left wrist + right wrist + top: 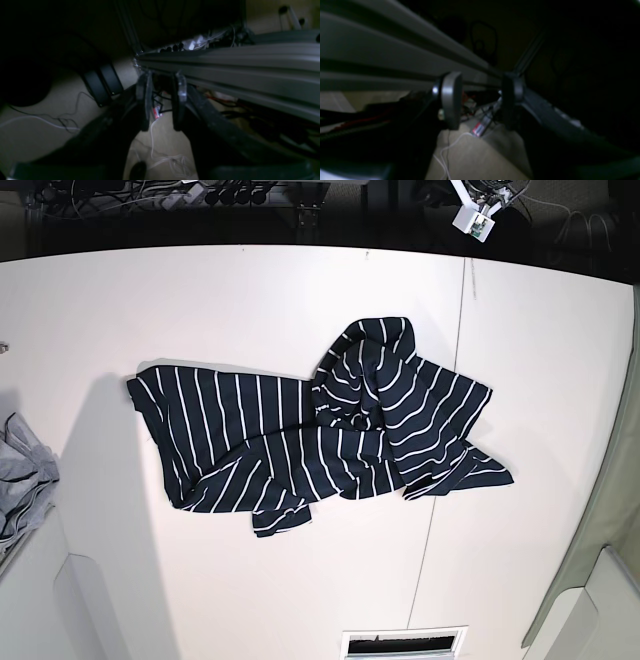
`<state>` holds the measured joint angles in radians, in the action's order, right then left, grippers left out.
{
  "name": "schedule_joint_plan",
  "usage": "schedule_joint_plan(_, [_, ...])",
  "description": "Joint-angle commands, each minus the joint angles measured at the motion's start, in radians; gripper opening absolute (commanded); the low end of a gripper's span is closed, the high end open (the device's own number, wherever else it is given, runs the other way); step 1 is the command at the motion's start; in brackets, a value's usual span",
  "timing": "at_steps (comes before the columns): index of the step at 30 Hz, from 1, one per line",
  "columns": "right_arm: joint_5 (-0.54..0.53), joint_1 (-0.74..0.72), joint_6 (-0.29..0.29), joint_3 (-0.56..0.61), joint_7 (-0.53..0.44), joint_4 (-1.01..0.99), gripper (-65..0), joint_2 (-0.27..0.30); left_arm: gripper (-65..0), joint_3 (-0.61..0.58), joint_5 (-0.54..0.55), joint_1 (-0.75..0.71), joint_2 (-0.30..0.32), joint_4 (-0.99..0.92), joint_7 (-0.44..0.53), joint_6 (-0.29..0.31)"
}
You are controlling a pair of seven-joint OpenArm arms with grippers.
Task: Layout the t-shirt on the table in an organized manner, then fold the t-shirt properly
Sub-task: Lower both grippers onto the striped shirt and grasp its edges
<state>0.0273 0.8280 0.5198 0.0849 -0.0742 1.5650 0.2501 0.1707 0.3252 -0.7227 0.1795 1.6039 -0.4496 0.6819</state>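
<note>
The t-shirt, dark navy with thin white stripes, lies crumpled near the middle of the white table. Its left part is spread fairly flat, while the right part is bunched and folded over itself. Neither arm shows in the base view. In the left wrist view my left gripper is open with nothing between its fingers, pointing at an aluminium rail and the floor. In the right wrist view my right gripper also stands open and empty, facing a rail and cables on the floor.
A plain grey cloth lies at the table's left edge. A thin dark seam runs across the table under the shirt's right part. A white device sits beyond the far edge, and a slotted vent at the near edge.
</note>
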Motion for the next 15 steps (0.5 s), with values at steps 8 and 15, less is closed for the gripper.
schedule_joint_plan(8, [-0.067,0.048,0.011,-0.002,0.046,0.230,-38.9,0.005,-48.6,0.082,0.060,-0.117,0.002,0.330,-0.013,0.016])
schedule_joint_plan(15, [-0.147,0.029,0.006,-0.002,0.102,0.423,-38.9,0.004,-48.5,0.155,0.203,-0.113,0.013,0.587,-0.087,0.016])
